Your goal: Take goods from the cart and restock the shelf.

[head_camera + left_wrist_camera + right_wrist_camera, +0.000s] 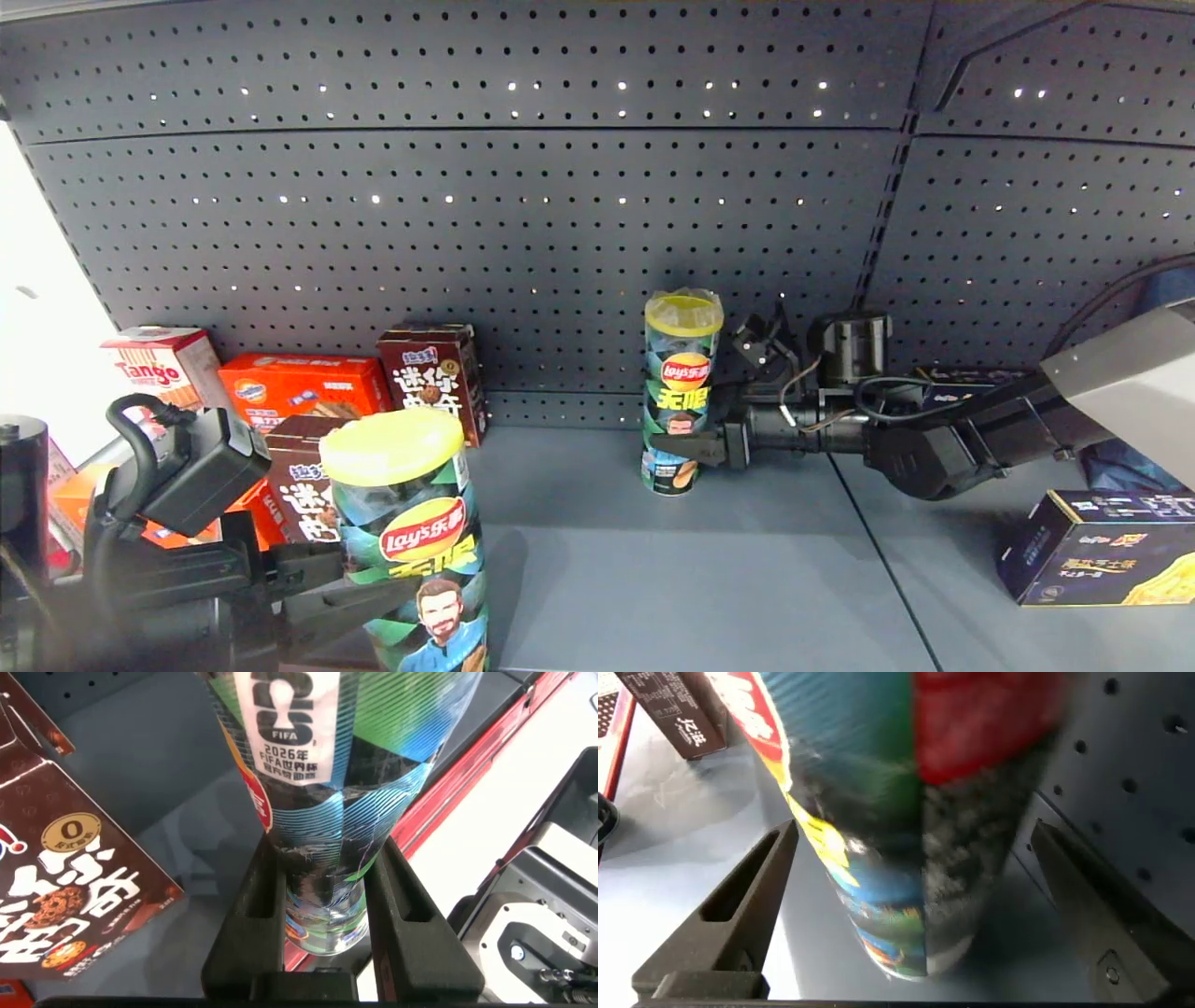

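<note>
My left fingers (254, 891) clamp the near can (415, 546), 7 o'clock; my right fingers (738, 915), from 3 o'clock, stand open around the upright far can (681, 392).

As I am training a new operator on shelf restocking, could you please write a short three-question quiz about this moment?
1. True or false: the left gripper is shut on a chip can.
2. The right gripper is: A) shut on a box; B) open, with its fingers on either side of the standing can and gaps between; C) open over a cart.
3. Fill in: the standing can's lid is ____ in colour.
Key: 1 true; 2 B; 3 yellow.
</note>
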